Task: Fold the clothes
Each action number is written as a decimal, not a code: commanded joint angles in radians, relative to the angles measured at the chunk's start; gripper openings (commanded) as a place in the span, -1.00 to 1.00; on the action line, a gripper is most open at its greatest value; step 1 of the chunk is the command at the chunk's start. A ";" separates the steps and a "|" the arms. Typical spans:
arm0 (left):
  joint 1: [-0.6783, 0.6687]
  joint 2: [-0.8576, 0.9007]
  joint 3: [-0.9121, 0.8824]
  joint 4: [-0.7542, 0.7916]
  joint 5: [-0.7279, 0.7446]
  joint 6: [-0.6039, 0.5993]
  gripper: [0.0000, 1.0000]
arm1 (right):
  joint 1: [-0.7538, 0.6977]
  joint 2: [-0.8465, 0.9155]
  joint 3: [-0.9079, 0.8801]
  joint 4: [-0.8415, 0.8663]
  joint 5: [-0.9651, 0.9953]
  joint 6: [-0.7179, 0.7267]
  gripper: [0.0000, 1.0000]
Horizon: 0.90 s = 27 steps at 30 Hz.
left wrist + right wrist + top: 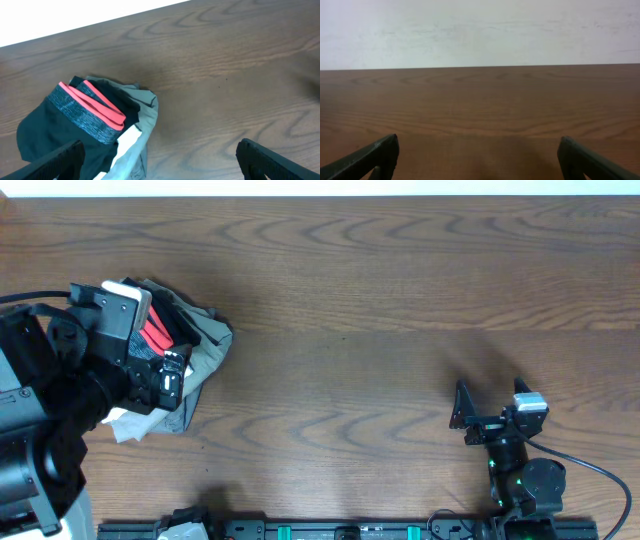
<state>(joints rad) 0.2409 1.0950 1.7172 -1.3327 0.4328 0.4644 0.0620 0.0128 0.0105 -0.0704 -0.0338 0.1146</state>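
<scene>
The leggings (37,132) lie bunched at the table's left, dark with a coral-red waistband and a heathered grey band. In the overhead view only part of the leggings (155,337) shows beside my left arm. My left gripper (160,157) is open and empty, its jaws wide, high above the bundle's right edge; it also shows in the overhead view (172,380). My right gripper (490,402) is open and empty at the front right, far from the clothes. In the right wrist view my right gripper (480,152) has only bare wood between its fingers.
A khaki-grey garment (147,112) and a white one (125,425) lie under and beside the leggings in the same heap. The wooden table (380,310) runs to a white far edge. My left arm hides part of the heap from above.
</scene>
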 commanded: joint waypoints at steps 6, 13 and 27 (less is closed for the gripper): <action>-0.107 -0.120 -0.132 0.311 -0.023 -0.013 0.96 | -0.009 -0.007 -0.005 0.000 -0.008 0.012 0.98; -0.245 -0.304 -0.502 0.710 -0.102 -0.014 0.96 | -0.009 -0.007 -0.005 0.000 -0.008 0.012 0.98; -0.304 -0.764 -1.164 1.122 -0.112 -0.014 0.96 | -0.009 -0.007 -0.005 0.000 -0.008 0.012 0.99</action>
<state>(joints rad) -0.0582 0.4225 0.6483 -0.2474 0.3290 0.4595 0.0620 0.0124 0.0097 -0.0696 -0.0338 0.1146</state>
